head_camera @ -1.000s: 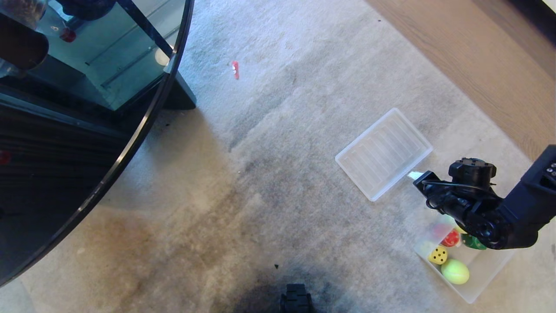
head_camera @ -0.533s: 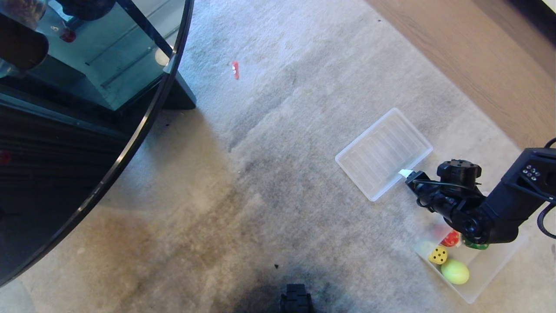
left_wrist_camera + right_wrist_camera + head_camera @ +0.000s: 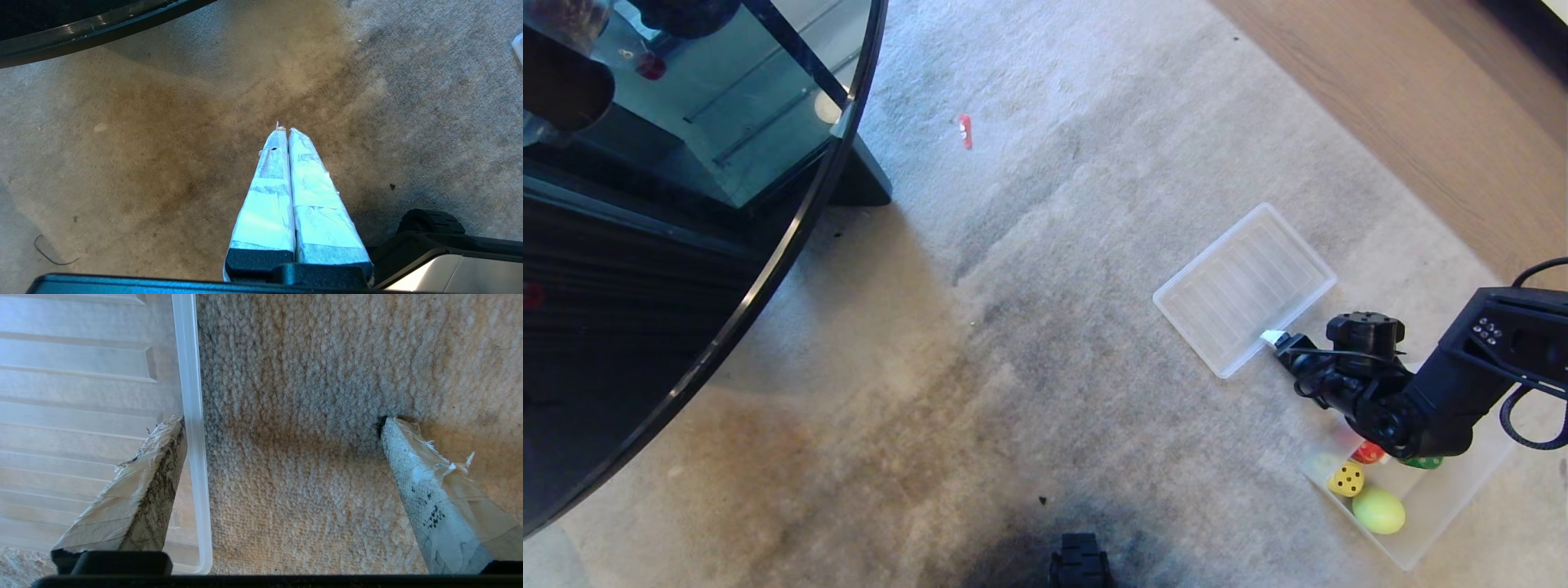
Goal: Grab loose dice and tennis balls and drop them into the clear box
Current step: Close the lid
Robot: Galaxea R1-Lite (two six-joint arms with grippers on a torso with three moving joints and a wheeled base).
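Operator, your pale grey-beige pile carpet [image 3: 1045,269] covered the floor, with the round dark glass table [image 3: 686,245] over its left part. On the carpet at the right lay the flat shallow ridged clear plastic tray [image 3: 1245,287]. Nearer your robot stood the clear box [image 3: 1437,523], a deep frosted translucent plastic bin, just apart from that tray.

Your right arm [image 3: 1462,384] reached in from the right, above the far end of the bin and partly hiding it. Your right gripper [image 3: 282,424] stood spread wide with nothing between its taped fingers [image 3: 135,498]. One finger hung over the near rim of the ridged tray, the other over bare carpet; contact with either could not be confirmed.

Inside the bin you had one fuzzy yellow-green tennis ball [image 3: 1379,510], the yellow dotted die [image 3: 1346,479] just beside it, the red die [image 3: 1367,452] and the green die [image 3: 1421,462], the last two partly hidden under the arm.

Your left gripper [image 3: 284,130] hung parked above a brownish patch of carpet, its taped fingers pressed together on nothing.
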